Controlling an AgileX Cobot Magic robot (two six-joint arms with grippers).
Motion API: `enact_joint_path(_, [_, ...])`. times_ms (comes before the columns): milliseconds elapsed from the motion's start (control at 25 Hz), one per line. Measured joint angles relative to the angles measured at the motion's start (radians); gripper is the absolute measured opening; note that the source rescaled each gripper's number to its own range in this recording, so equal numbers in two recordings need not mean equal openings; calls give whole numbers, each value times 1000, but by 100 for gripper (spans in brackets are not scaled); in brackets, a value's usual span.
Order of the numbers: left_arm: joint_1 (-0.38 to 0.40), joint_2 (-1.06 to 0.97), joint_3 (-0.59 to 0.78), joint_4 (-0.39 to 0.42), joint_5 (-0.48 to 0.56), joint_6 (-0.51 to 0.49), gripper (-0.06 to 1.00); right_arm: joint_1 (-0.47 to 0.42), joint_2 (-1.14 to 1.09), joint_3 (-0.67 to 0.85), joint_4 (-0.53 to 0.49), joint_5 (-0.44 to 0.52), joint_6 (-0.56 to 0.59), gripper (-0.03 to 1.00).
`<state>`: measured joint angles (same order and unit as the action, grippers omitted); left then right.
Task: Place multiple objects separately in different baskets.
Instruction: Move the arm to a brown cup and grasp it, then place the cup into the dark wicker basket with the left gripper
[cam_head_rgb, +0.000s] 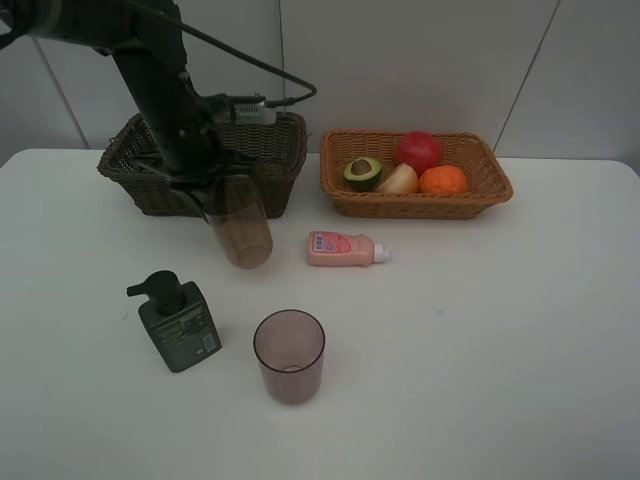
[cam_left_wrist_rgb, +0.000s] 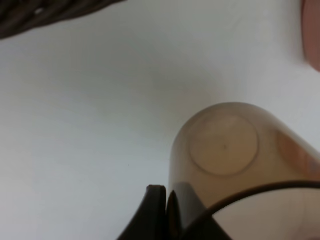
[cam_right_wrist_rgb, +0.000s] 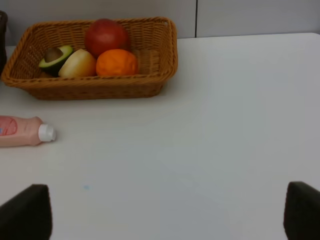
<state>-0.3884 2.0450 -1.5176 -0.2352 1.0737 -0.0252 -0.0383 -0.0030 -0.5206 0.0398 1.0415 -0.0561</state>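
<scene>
My left gripper (cam_head_rgb: 222, 185) is shut on the rim of a translucent brownish-pink cup (cam_head_rgb: 241, 222) and holds it above the table, just in front of the dark brown basket (cam_head_rgb: 280, 160). The left wrist view shows the fingers (cam_left_wrist_rgb: 159, 202) pinching the cup's wall (cam_left_wrist_rgb: 225, 150). A second cup (cam_head_rgb: 289, 355) stands upright at the front. The dark green pump bottle (cam_head_rgb: 178, 322) stands to its left. The small pink bottle (cam_head_rgb: 345, 248) lies on its side mid-table. The light tan basket (cam_head_rgb: 415, 208) holds the apple (cam_head_rgb: 419, 150), avocado half (cam_head_rgb: 363, 172), peach-coloured fruit (cam_head_rgb: 398, 180) and tangerine (cam_head_rgb: 442, 180). My right gripper (cam_right_wrist_rgb: 162, 215) is open and empty above bare table.
The right wrist view shows the tan basket (cam_right_wrist_rgb: 90, 90) with the fruit, and the pink bottle (cam_right_wrist_rgb: 22, 131) lying below it in that picture. The dark basket's edge (cam_left_wrist_rgb: 50, 12) and the pink bottle (cam_left_wrist_rgb: 312, 30) show in the left wrist view. A grey wall stands behind the table.
</scene>
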Motion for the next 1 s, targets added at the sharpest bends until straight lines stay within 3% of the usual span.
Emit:
enact_joint_path(240, [0, 0, -184, 40, 127, -29, 0, 0, 0, 0, 0, 0, 0, 93])
enact_joint_path(520, [12, 0, -385, 71, 139, -61, 0, 0, 0, 0, 0, 0, 0, 93])
enact_joint_path(760, [77, 0, -427, 82, 141, -62, 0, 0, 0, 0, 0, 0, 0, 93])
enact_joint_path(1000, [165, 0, -427, 176, 142, -49, 0, 0, 0, 0, 0, 0, 0, 93])
